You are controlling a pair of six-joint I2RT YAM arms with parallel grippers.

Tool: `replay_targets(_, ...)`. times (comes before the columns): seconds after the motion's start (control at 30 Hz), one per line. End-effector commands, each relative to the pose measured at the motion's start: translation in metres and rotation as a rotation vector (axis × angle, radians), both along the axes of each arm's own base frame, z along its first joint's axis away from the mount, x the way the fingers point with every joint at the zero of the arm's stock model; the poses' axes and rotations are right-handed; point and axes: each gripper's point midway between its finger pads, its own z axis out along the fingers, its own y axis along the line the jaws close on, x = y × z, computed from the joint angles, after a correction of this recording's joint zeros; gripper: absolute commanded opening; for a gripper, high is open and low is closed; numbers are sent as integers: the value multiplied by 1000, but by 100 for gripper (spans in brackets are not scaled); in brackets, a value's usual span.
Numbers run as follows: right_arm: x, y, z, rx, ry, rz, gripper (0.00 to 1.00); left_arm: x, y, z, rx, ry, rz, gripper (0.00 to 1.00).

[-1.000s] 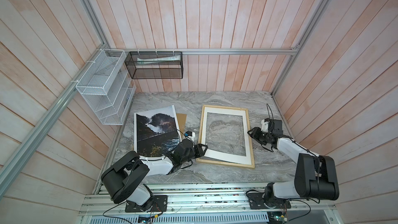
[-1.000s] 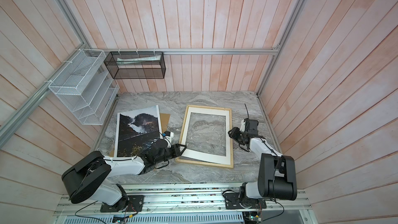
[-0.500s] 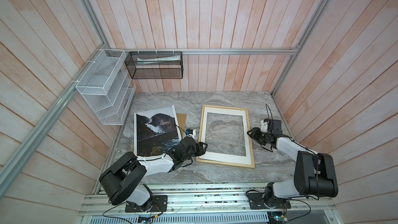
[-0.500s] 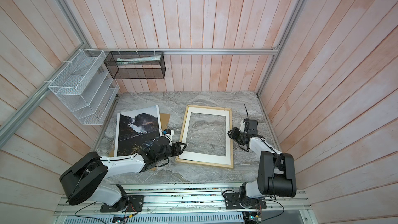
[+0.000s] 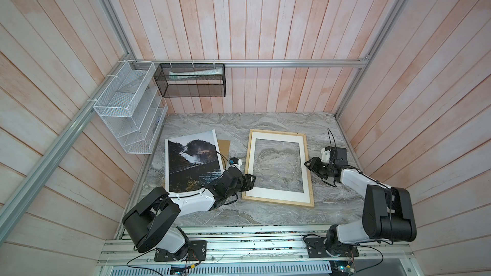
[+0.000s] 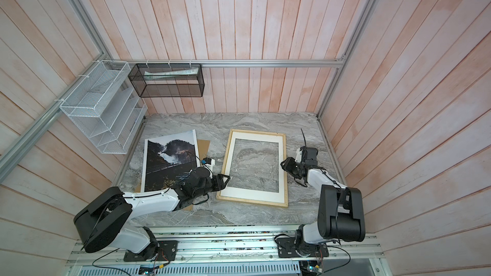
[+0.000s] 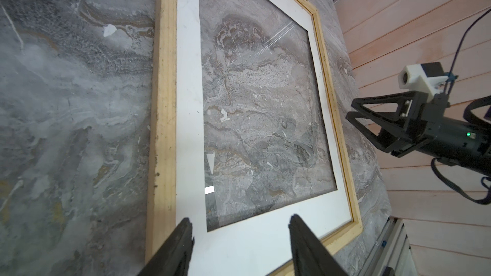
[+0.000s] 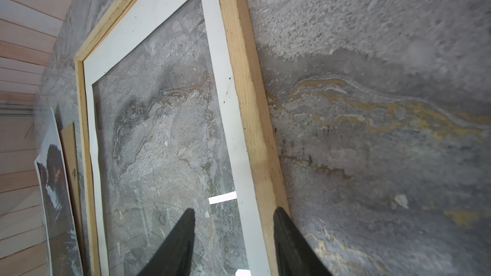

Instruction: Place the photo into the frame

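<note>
Photo in right wrist view, not left

Left arm lies low, stretched forward and inward from its base; white forearm, dark wrist. Left claw points toward the right side in both top views, jaws well parted; fingers spread wide in the wrist view. Right arm folded sharply at the elbow, forearm reaching inward. Right claw faces the left claw, jaws parted, the two well apart.
</note>
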Motion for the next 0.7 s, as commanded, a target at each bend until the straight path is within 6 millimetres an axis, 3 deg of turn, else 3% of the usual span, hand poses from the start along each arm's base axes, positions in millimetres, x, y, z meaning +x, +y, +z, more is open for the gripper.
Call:
replay_targets(0.0, 5, -1, 2, 5, -11, 0, 49, 10, 3, -1, 52, -13, 28, 60)
replay_targets(0.33, 4, -9, -9, -43, 22, -15, 49, 61, 32, -23, 212, 63, 76, 59)
replay_targets(0.67, 3, -4, -19, -32, 48, 18, 50, 77, 10, -36, 223, 97, -40, 59)
